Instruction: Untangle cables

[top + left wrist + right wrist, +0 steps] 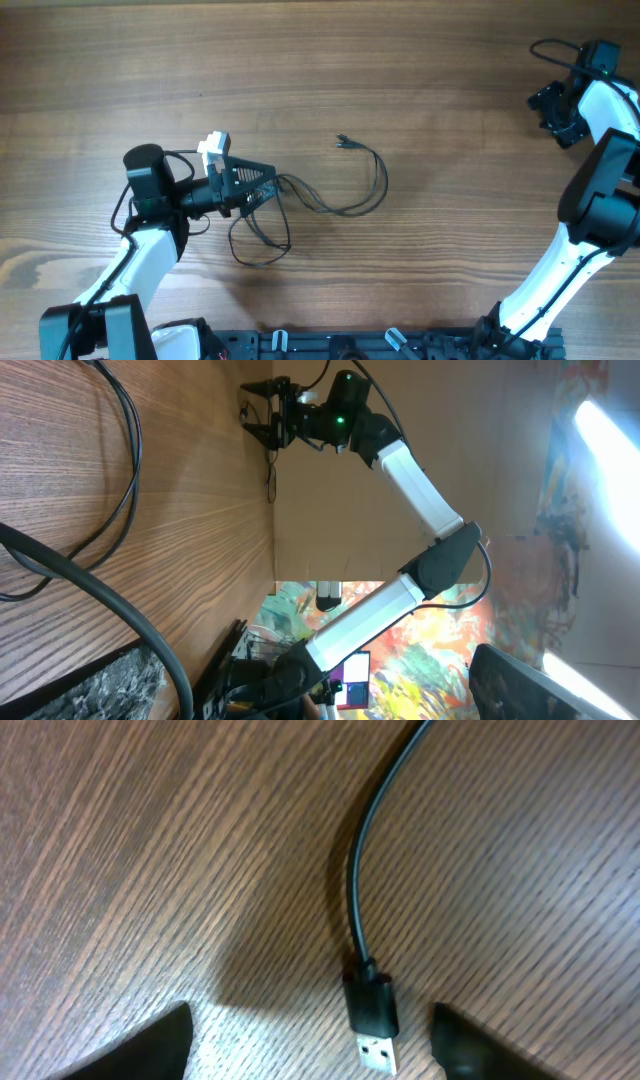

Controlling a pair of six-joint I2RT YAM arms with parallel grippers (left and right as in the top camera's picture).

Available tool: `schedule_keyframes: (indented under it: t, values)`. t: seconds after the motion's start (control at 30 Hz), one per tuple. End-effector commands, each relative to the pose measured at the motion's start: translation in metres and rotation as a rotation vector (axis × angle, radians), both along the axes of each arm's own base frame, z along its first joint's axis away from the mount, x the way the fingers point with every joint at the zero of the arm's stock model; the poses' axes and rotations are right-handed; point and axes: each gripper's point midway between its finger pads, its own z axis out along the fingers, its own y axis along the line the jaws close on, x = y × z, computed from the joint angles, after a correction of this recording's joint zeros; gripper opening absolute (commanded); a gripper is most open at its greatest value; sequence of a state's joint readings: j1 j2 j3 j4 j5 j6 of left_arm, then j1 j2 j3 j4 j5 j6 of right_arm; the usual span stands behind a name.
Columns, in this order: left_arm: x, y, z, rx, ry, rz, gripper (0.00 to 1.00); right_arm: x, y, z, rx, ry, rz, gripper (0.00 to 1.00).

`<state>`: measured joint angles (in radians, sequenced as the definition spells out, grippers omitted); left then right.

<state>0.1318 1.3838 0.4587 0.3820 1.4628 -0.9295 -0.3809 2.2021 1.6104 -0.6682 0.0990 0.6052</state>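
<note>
Looks partly done, judging by the lie of things. Shows a thin black flexible cable (372, 190) on the brown wood-grain tabletop (450, 60), running out from the black left gripper (265, 185) in one long open arc and ending in two small dark plugs side by side well apart from that gripper, with no crossing along that stretch. Leaves the trouble right at the left gripper: several strands crossing just beside its tip, plus a closed loop lying next to it on the side toward the arms' bases. Has the left gripper open above those strands, not clamped on them; they are partly hidden under its black frame from overhead, and only loose loops on show in its own wrist view. Puts the right gripper (308, 1035) well apart from the left gripper, at the far end of the tabletop, spread wide with nothing held, straddling the silver-tipped USB plug (372, 1015) of a black cord (352, 880) lying flat, touching neither finger. Cannot confirm any link between that cord and the first. Calls, by this reading, for teasing apart the crossed strands and opening the loop beside the left gripper before counting the job finished.
</note>
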Motion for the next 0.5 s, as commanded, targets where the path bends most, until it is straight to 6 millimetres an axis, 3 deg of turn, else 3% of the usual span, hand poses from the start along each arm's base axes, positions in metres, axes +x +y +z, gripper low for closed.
schedule_keyframes:
  t: [0.0,0.07,0.17,0.2,0.33,0.47]
  values:
    - [0.0,-0.001,-0.003,0.001,0.012,0.0,1.0,-0.009,-0.006,-0.016,-0.018,0.045,-0.017,0.55]
    - [0.0,-0.001,-0.003,0.0,0.016,0.0,1.0,-0.01,-0.006,-0.017,-0.015,0.052,-0.016,0.49]
    - [0.0,-0.001,-0.003,-0.002,0.026,0.001,1.0,-0.013,-0.005,-0.018,-0.011,0.065,-0.012,0.26]
    - [0.0,-0.001,-0.003,-0.002,0.027,0.001,1.0,-0.015,-0.005,-0.018,-0.008,0.074,-0.014,0.08]
    - [0.0,-0.001,-0.003,-0.003,0.03,0.001,1.0,-0.03,-0.019,-0.02,-0.001,0.105,-0.028,0.04]
    - [0.0,-0.001,-0.003,-0.003,0.029,0.001,1.0,-0.059,-0.055,-0.017,0.062,0.11,-0.131,0.04]
